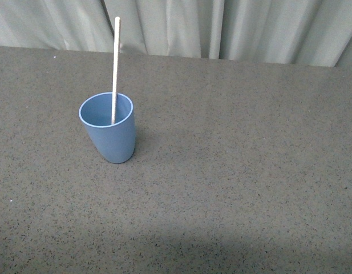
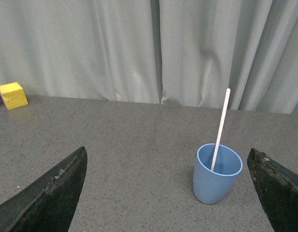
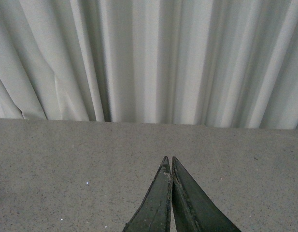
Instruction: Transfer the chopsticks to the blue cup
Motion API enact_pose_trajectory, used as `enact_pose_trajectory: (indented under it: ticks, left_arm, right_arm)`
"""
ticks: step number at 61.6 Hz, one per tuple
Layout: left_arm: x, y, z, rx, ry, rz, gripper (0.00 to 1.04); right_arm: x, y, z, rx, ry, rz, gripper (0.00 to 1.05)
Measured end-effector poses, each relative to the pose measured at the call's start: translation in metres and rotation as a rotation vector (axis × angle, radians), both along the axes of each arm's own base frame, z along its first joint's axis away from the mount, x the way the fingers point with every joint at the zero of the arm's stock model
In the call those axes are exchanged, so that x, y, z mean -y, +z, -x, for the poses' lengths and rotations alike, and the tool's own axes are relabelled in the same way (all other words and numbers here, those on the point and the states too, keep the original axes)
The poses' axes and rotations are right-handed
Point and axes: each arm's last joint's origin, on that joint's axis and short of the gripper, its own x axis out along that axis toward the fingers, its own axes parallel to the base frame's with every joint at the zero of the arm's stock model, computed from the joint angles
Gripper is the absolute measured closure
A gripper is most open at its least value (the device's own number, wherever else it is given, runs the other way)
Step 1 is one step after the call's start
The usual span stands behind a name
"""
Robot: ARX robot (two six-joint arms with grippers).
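Note:
The blue cup (image 1: 109, 130) stands upright on the grey table, left of centre in the front view. The cream-white chopstick (image 1: 115, 68) stands inside it, leaning slightly and rising well above the rim. No arm shows in the front view. In the left wrist view the cup (image 2: 215, 175) and chopstick (image 2: 220, 125) lie ahead, nearer one finger; my left gripper (image 2: 168, 157) is open wide and empty, back from the cup. My right gripper (image 3: 168, 158) is shut and empty over bare table, with the cup out of its view.
A yellow block (image 2: 12, 95) with a purple one beside it sits at the table's far edge in the left wrist view. A grey curtain (image 1: 221, 28) hangs behind the table.

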Motion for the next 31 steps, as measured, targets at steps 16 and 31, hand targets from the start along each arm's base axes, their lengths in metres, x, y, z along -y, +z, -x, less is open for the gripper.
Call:
enact_pose_trajectory:
  ticks: [16, 31]
  left_arm:
    - [0.0, 0.0, 0.0, 0.0, 0.0, 0.0, 0.07]
    - [0.0, 0.0, 0.0, 0.0, 0.0, 0.0, 0.07]
  right_arm:
    - [0.0, -0.0002, 0.0051, 0.0, 0.0, 0.0, 1.04]
    - [0.0, -0.0006, 0.0089, 0.0, 0.0, 0.0, 1.04]
